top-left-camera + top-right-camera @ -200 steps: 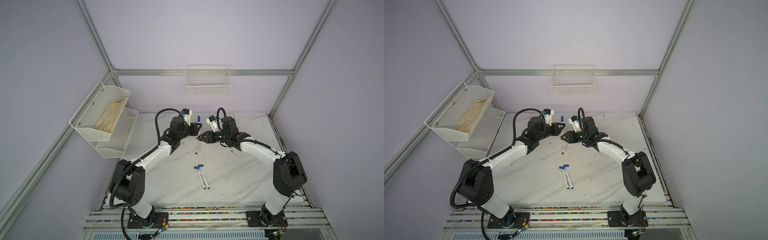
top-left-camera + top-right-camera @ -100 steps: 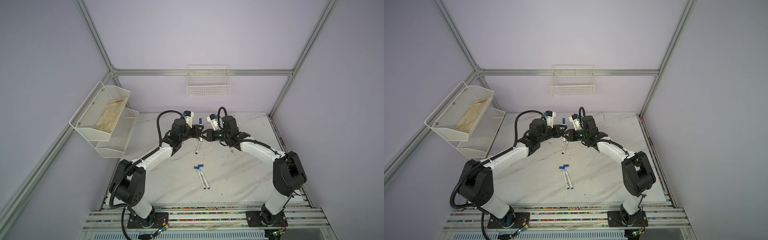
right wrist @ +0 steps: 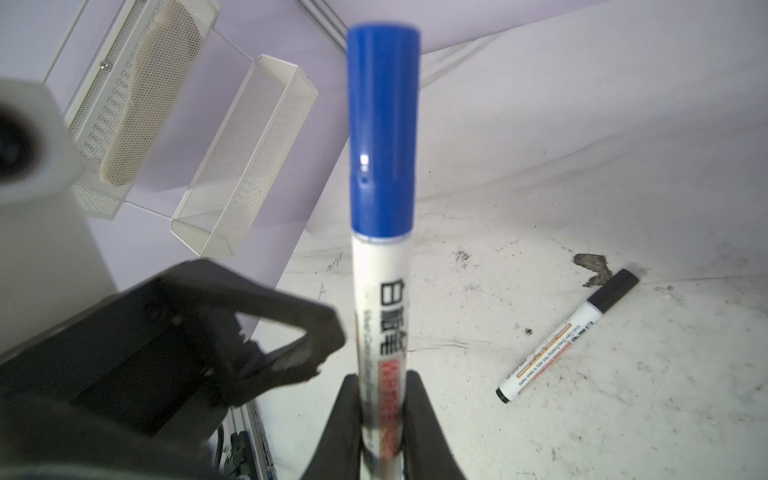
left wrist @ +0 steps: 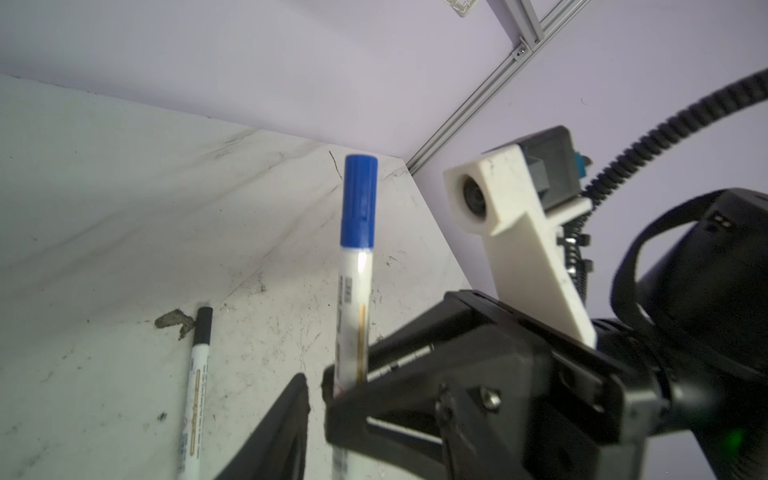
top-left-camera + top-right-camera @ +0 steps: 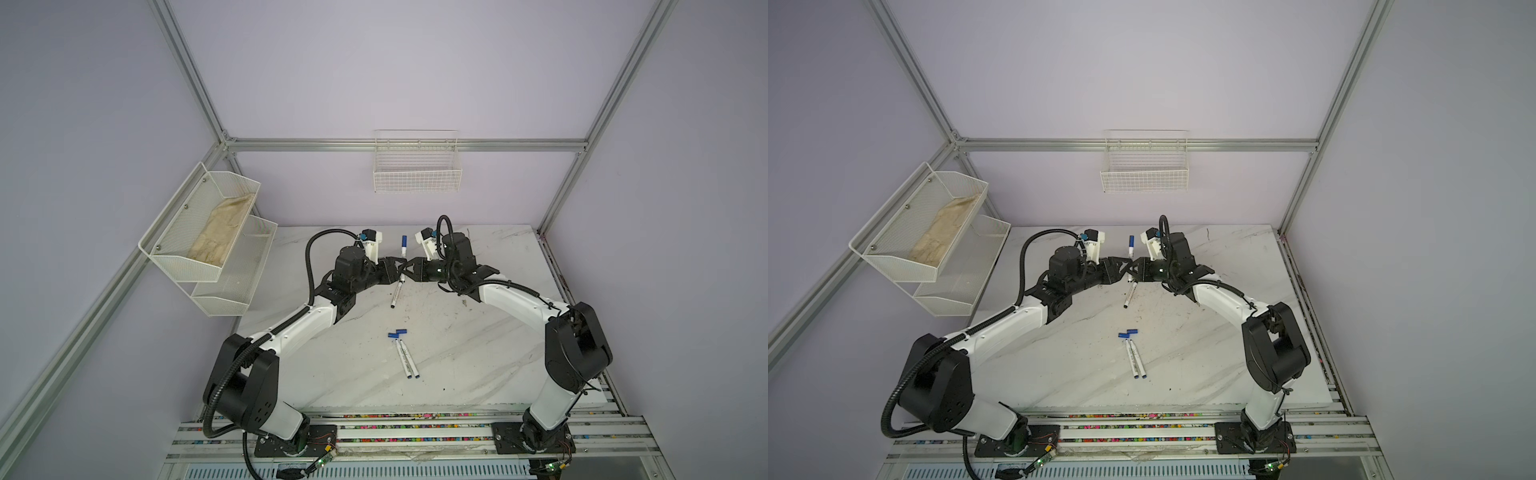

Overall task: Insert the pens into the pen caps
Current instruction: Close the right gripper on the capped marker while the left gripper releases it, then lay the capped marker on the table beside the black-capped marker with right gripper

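Firmly right hand (image 3: 381,392) clamps capped blue pen (image 3: 380,286).

Close in on the blue cap (image 3: 382,124): glossy, smooth plastic with a bright glint on it! Under it the blue-capped pen (image 3: 380,282) shows a shiny white plastic barrel with crisp printed lettering. The right pincer (image 3: 381,399) is matt black plastic. The bench (image 3: 644,415) has a white marble look, grey-veined, scuffed and smudged. The black-capped pen (image 3: 568,336) has that same plastic sheen. The mesh baskets (image 3: 245,166) are white-coated perforated metal. The frame rail (image 5: 399,144) is bare silvery metal, dull finish.
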